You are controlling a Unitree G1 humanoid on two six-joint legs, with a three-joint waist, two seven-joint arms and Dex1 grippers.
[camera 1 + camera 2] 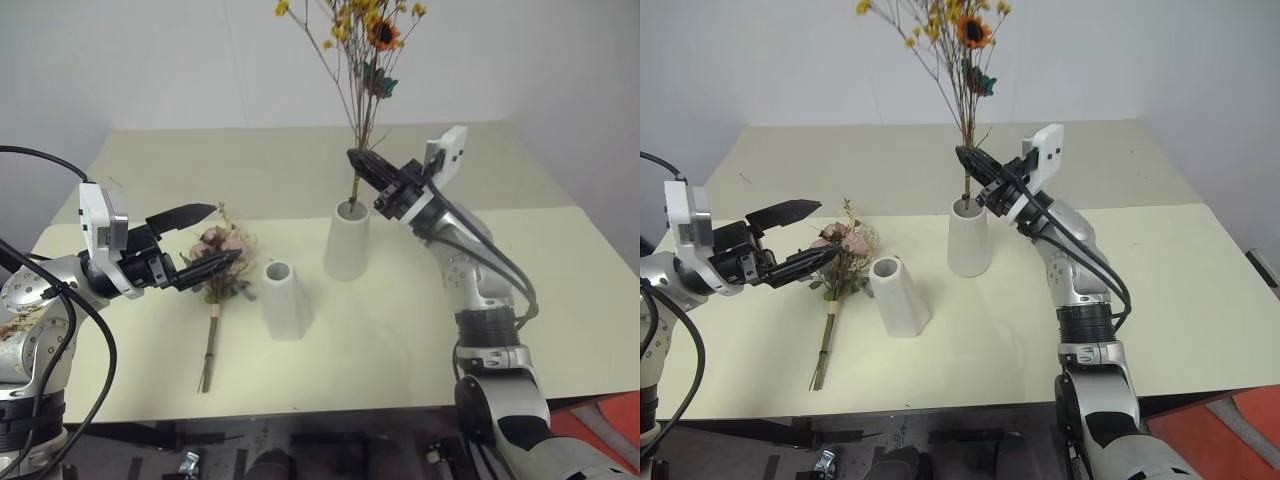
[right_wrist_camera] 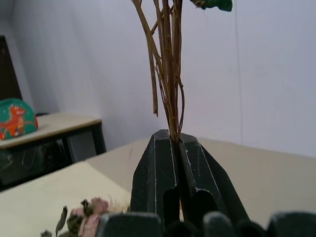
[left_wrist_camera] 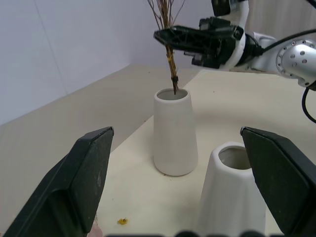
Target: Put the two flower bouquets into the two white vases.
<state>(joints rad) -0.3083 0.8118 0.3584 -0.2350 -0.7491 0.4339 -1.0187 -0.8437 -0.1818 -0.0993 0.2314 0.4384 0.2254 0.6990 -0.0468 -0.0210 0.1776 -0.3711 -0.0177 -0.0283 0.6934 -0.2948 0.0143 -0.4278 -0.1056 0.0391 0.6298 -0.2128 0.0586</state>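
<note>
While the yellow-orange bouquet [image 1: 365, 60] is held upright with its stem ends at or just inside the mouth of the taller vase [image 1: 348, 240] (depth can't be judged from the head views), the first placement is being finished: the right gripper [image 1: 366, 164] is clamped on the thin brown stems just above the rim. Next, the stems need to be lowered fully and released without tipping the vase. The left gripper [image 1: 207, 237] hovers with fingers spread wide over the pink rose bouquet [image 1: 222, 262], lying flat just beside the empty shorter faceted vase [image 1: 284, 297]; a grasp at the tied stems is called for. All is set on a pale cream table [image 1: 540, 270] against a plain white wall [image 1: 150, 60].
</note>
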